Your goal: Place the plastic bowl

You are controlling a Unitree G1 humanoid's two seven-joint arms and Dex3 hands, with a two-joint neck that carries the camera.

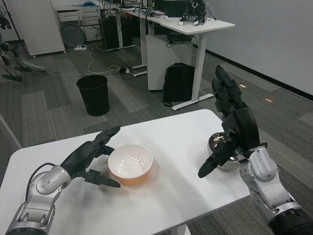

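Observation:
A plastic bowl (130, 163), white inside and orange outside, stands upright on the white table (176, 132) near its middle. My left hand (94, 156) lies just left of the bowl with its fingers spread apart around the rim side, holding nothing. My right hand (234, 120) is raised over the table's right end, fingers extended and apart, empty. A shiny metal bowl (221, 152) sits right under and behind that hand, partly hidden by it.
Beyond the table stand a black waste bin (94, 94), a black backpack (178, 82) leaning at a white desk (195, 24), and cables on the grey floor. The table's right edge runs close to the metal bowl.

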